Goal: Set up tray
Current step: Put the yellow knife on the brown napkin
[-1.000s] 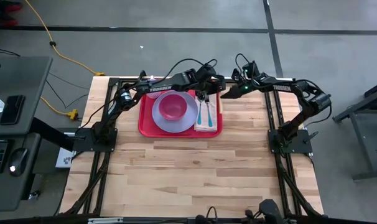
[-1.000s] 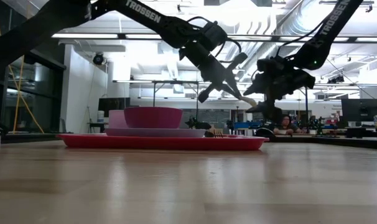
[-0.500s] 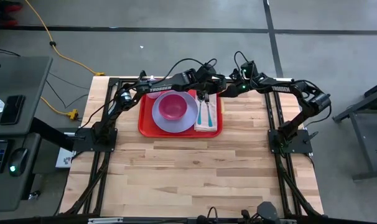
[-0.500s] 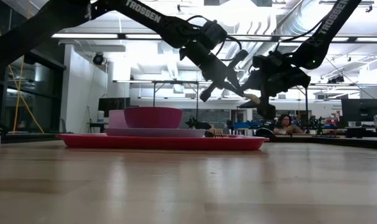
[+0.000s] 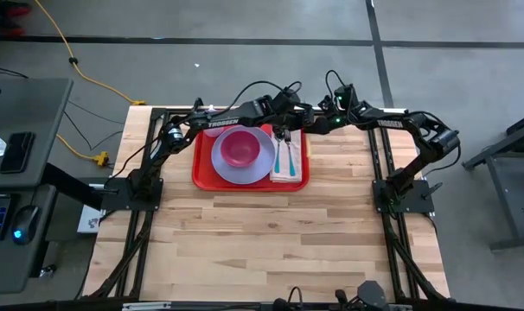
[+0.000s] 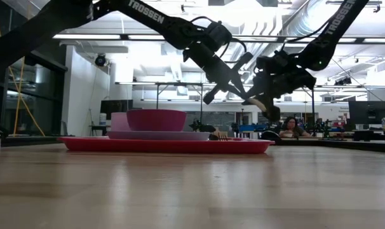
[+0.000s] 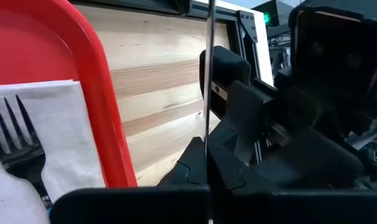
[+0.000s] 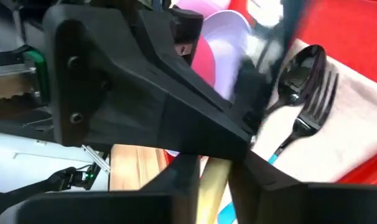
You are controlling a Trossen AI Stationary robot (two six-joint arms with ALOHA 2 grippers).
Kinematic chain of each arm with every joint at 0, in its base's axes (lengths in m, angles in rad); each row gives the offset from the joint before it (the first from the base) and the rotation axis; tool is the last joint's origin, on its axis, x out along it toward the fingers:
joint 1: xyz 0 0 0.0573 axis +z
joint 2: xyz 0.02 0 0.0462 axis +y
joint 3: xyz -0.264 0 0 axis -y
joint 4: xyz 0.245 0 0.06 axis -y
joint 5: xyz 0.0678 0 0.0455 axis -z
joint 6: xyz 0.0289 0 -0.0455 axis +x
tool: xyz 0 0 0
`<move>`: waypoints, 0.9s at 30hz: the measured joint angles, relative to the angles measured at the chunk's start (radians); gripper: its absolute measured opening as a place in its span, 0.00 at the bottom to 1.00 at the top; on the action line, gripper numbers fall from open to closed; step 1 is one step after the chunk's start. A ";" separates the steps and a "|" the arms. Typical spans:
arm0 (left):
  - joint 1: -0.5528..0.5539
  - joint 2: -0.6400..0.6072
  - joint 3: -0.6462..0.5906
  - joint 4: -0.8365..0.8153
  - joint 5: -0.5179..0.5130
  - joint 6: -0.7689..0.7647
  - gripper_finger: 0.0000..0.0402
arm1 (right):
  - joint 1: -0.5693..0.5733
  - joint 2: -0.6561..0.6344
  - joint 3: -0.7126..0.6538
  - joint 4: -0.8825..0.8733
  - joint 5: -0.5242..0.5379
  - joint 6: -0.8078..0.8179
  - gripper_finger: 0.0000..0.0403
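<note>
Red tray [image 5: 203,172] at far centre of wooden table [image 5: 262,233]. On tray: lavender plate [image 5: 230,172] carrying pink bowl [image 5: 238,148], then white napkin [image 5: 287,171] with fork [image 7: 11,146] and spoon [image 8: 298,65]. Left gripper [image 6: 238,92] above tray's far right corner, fingers pressed together on thin pale stick [image 6: 256,102]. Right gripper [image 6: 267,105] meets it there, fingers around same stick; whether gripping, cannot tell.

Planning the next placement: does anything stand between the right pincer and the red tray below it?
Yes. The left pincer meets the right pincer above the tray's right edge, both at a pale stick-like piece. A napkin with fork and spoon covers that side.
</note>
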 joint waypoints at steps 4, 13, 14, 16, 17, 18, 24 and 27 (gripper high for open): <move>0.000 0.000 0.000 0.004 -0.004 0.003 0.05 | -0.002 0.000 0.000 0.016 0.009 0.007 0.05; 0.005 0.000 0.000 0.000 -0.001 0.015 0.06 | -0.001 0.000 0.000 0.028 0.035 0.022 0.05; 0.006 0.000 0.000 0.000 -0.002 0.021 0.06 | -0.001 0.000 0.000 0.031 0.038 0.022 0.05; 0.006 0.000 0.000 0.001 -0.005 0.025 0.06 | -0.001 0.000 0.000 0.039 0.039 0.022 0.05; 0.006 0.000 0.000 0.001 -0.005 0.026 0.06 | -0.001 0.000 0.000 0.041 0.040 0.023 0.05; 0.006 0.000 0.000 0.001 -0.005 0.026 0.06 | -0.001 0.000 0.000 0.042 0.041 0.024 0.05; 0.008 0.000 0.000 0.002 -0.012 0.062 0.06 | -0.001 0.000 0.000 0.046 0.048 0.023 0.05; 0.014 0.000 0.000 0.002 -0.004 0.079 0.06 | -0.001 0.000 0.000 0.049 0.058 0.024 0.05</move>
